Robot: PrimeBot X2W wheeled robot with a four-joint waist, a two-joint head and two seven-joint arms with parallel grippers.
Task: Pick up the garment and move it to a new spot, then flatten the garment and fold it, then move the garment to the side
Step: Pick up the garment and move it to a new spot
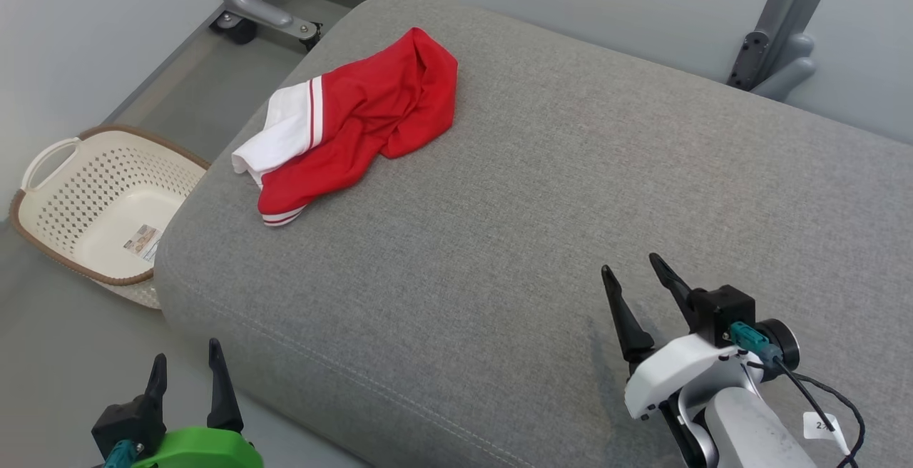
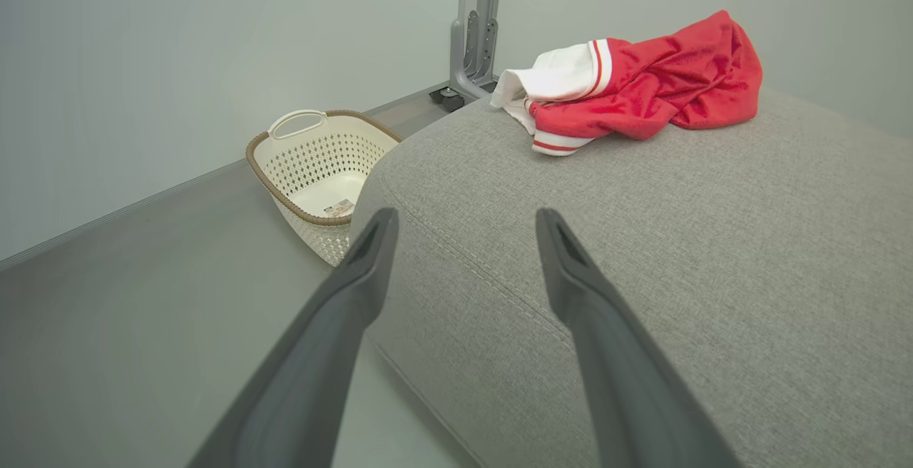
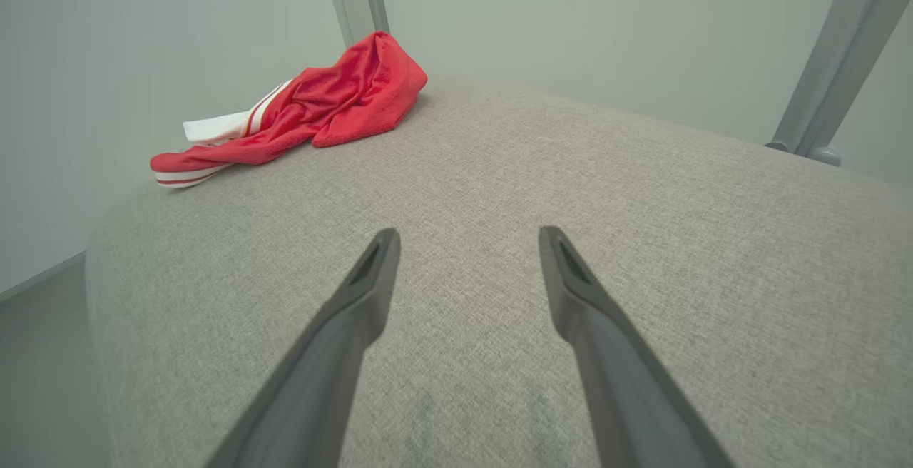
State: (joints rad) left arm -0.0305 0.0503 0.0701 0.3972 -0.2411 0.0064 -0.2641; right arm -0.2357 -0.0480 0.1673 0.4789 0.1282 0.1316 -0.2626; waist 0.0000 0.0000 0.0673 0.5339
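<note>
From where I stand, both tools are at the near side of the grey cushion (image 1: 542,240), each with its two dark fingers spread apart and nothing between them. The left tool (image 1: 186,351) hangs off the cushion's near corner, over the floor. The right tool (image 1: 629,263) hovers low over the cushion top.

The garment (image 1: 356,122) is a red piece with a white panel and striped trim. It lies in a crumpled heap well ahead of both tools, forward and to the right of the left one, forward and to the left of the right one. Its white end is close to the cushion's edge. A cream basket (image 1: 71,197) stands on the floor ahead of the left tool, apart from the cloth.

The cloth looks light, limp and a little slick, so I'd expect it to sag and slide rather than hold a shape. A raised red fold looks the easiest pinch. The striped hem nearest the tools would serve better for spreading it flat afterwards. The padding should give a bit, letting a fingertip press under the fabric.
</note>
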